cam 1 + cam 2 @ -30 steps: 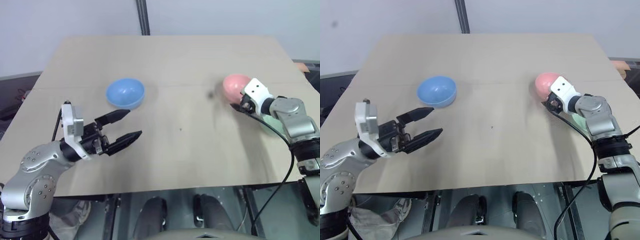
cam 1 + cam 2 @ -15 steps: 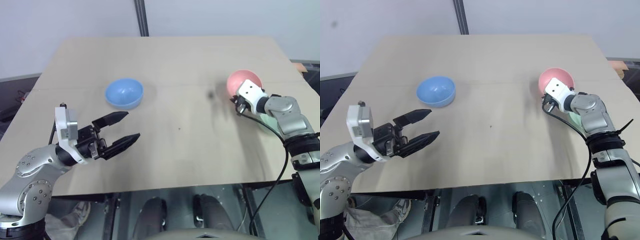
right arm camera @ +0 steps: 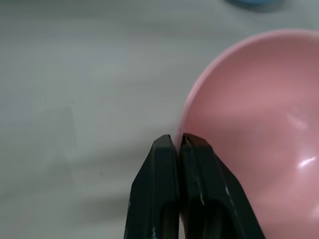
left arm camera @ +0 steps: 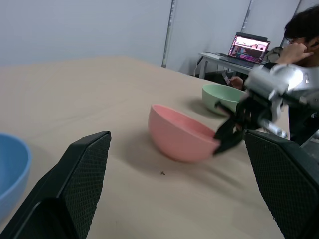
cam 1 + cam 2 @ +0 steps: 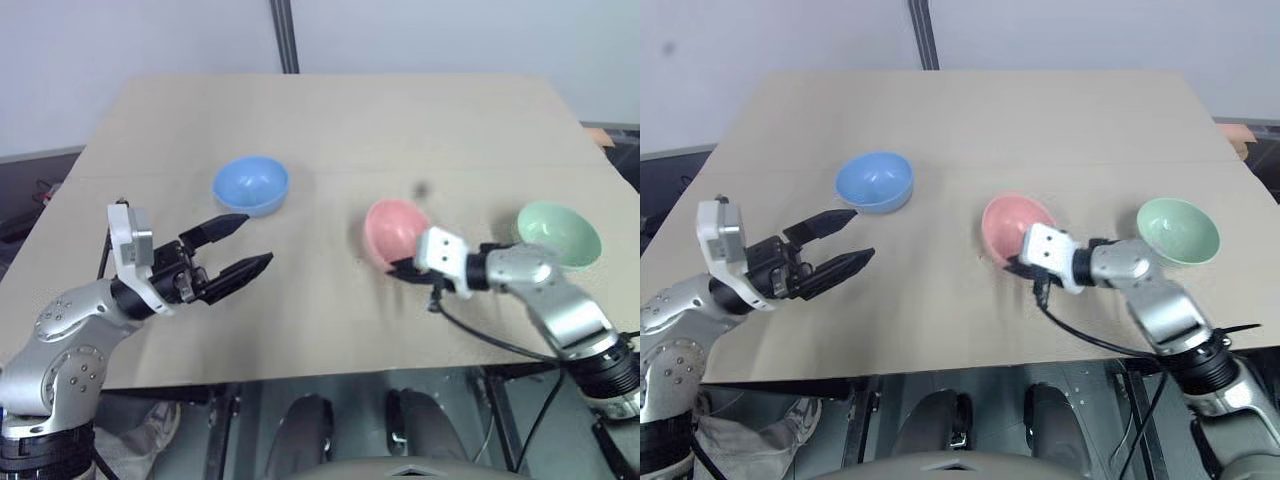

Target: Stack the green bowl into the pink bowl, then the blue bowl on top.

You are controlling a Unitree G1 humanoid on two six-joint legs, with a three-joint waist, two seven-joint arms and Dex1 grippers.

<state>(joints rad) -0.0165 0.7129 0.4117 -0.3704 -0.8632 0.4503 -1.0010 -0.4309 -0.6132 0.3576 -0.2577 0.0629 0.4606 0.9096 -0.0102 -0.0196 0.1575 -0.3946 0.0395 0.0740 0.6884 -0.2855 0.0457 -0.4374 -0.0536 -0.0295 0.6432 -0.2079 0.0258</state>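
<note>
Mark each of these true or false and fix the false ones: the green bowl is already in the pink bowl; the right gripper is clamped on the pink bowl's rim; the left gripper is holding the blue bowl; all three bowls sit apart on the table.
1. The green bowl is already inside the pink bowl. False: it stands apart from it, nothing inside either.
2. The right gripper is clamped on the pink bowl's rim. True.
3. The left gripper holds the blue bowl. False: it hangs open, short of that bowl, holding nothing.
4. The three bowls sit apart from one another on the table. True.
</note>
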